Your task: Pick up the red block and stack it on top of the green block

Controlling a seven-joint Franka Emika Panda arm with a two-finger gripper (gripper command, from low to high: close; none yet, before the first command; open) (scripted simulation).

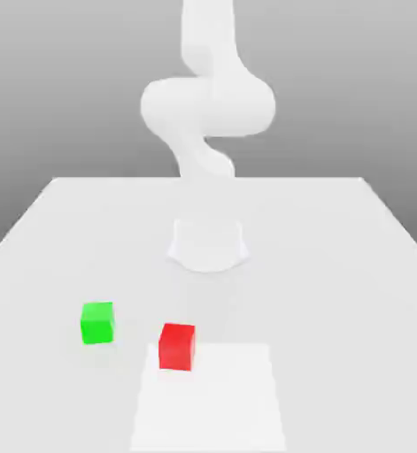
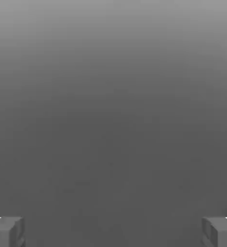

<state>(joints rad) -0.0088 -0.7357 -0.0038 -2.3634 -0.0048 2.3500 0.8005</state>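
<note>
The gripper (image 2: 113, 231) is spread wide and holds nothing — its two fingertips (image 2: 6, 231) sit at the lower corners of the hand view over plain grey. In the exterior view the red block (image 1: 176, 345) lies at lower centre, the green block (image 1: 96, 322) near it toward lower left, apart. The risk is a descent off-centre — a finger could shove the red block into the green.

Exterior view faces the arm (image 1: 207, 115) across the table (image 1: 335, 265); hand view looks past fingers (image 2: 6, 231).
</note>
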